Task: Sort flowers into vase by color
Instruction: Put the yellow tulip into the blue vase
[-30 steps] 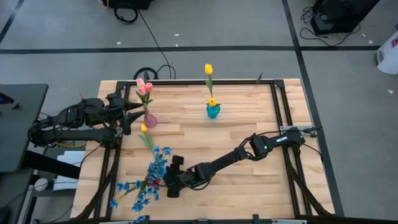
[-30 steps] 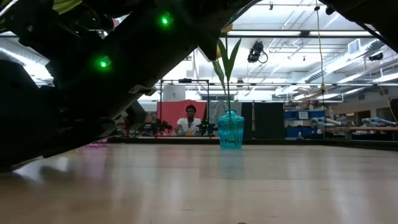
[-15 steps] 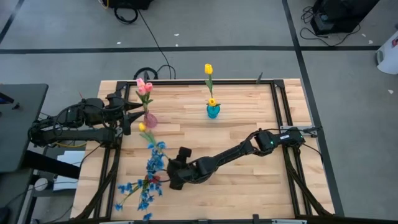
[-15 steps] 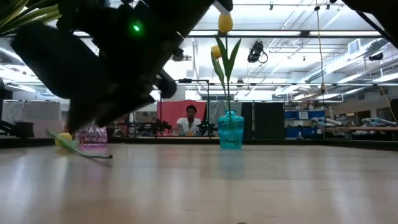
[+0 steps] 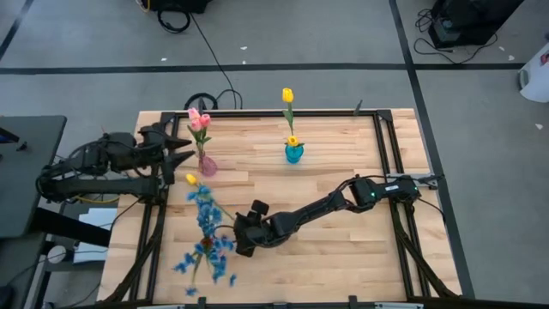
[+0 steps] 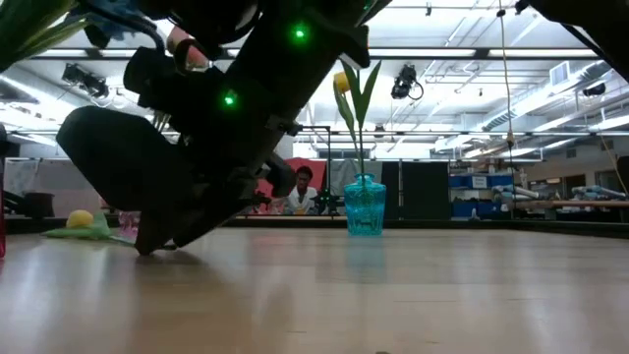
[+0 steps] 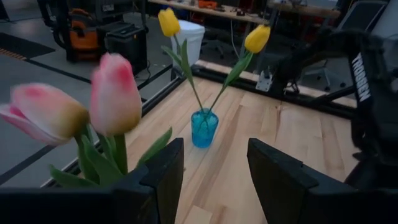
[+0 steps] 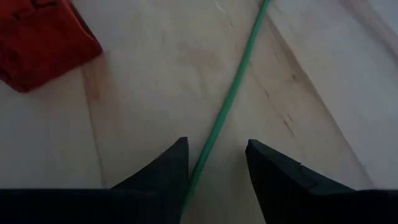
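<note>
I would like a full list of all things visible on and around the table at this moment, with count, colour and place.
Table: one, light wood.
Blue vase: one, far middle.
Yellow tulips: two, in the blue vase.
Pink vase: one, far left.
Pink tulips: at least two, in the pink vase.
Loose yellow tulip: one, lying beside the pink vase.
Blue flowers: a bunch, near left; count unclear.
Green stem: one, between the right gripper's fingers.
Red object: one, beside the stem.
Person: one, far behind the table.
Left gripper: open, by the pink vase.
Right gripper: open, at the blue flowers.

Pale matt wooden table (image 5: 343, 180); glossy translucent blue vase (image 7: 204, 128) (glass-like).
</note>
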